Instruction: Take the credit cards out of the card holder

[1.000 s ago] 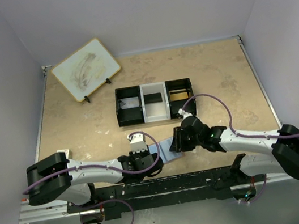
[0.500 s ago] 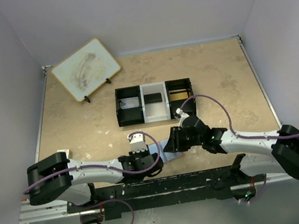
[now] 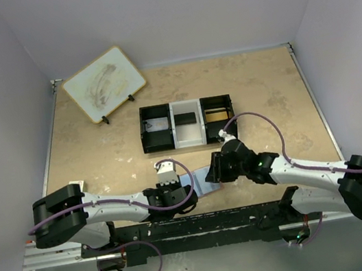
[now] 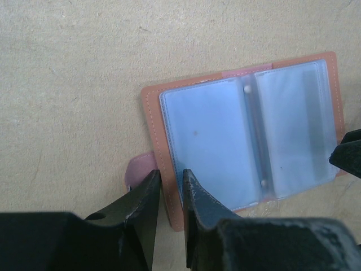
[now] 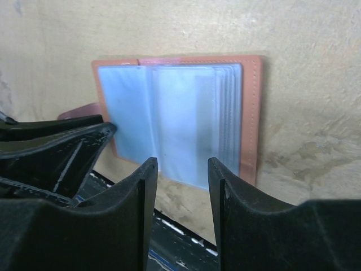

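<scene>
The reddish-brown card holder [image 3: 200,177] lies open near the table's front edge, its pale blue clear sleeves facing up [image 4: 242,141]. My left gripper [image 4: 171,176] is shut on the holder's left leather edge, next to its pink strap [image 4: 138,169]. My right gripper [image 5: 181,164] is open and empty, just above the sleeves' near edge on the holder's right half [image 5: 251,113]. I cannot pick out any credit cards from the sleeves. In the top view the left gripper [image 3: 184,189] and right gripper [image 3: 213,170] stand at opposite sides of the holder.
A black-white-black three-compartment tray [image 3: 187,124] stands behind the holder. A white board with a wooden rim [image 3: 104,84] leans at the back left. The table's front edge and black rail [image 3: 202,222] run just below the holder.
My right gripper shifted slightly left over the holder, then back a little to the right. The left gripper has kept its hold on the holder's edge.
</scene>
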You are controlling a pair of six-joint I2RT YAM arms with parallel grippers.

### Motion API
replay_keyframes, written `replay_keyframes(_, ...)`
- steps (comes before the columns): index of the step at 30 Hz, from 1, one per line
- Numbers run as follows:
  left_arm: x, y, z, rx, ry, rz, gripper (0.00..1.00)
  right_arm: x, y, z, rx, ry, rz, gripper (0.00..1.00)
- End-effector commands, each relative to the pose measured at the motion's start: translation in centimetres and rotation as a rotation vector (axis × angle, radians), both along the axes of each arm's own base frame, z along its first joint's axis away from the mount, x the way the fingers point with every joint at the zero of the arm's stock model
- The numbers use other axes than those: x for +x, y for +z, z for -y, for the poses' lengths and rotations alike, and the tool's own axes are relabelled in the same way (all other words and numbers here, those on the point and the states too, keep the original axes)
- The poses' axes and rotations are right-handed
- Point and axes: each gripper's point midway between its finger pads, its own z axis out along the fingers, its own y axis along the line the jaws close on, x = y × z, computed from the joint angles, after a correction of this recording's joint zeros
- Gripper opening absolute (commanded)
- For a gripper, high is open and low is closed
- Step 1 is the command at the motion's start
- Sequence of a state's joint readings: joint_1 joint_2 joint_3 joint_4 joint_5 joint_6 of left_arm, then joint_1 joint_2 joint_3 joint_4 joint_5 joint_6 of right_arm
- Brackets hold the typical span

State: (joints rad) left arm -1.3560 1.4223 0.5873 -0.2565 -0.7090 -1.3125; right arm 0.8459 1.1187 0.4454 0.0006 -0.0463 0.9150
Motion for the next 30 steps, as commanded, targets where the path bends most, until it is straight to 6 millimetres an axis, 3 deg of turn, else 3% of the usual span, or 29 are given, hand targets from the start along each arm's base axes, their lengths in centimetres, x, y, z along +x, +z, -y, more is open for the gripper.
replay_keyframes(1,0.1,0.7,1.1,-0.031,-0.011,0.004,0.20,-0.5,-0.7,0.7,-0.040,0.013,-0.015,0.45)
replay_keyframes(8,0.2,0.8,1.2,-0.030,-0.017,0.004,0.20,-0.5,-1.0,-0.9,0.032,0.045,-0.010,0.43)
replay_keyframes(19,0.1,0.5,1.7,-0.021,-0.027,-0.001,0.20,-1.3,1.8,-4.1,0.236,0.135,-0.010,0.41)
replay_keyframes(26,0.2,0.6,1.3,-0.025,-0.014,0.005,0.19,-0.5,2.6,-4.6,0.255,0.128,0.027,0.42)
replay_keyframes(30,0.4,1.2,0.8,-0.049,0.006,0.024,0.19,0.2,3.3,-6.7,0.328,0.175,0.043,0.42)
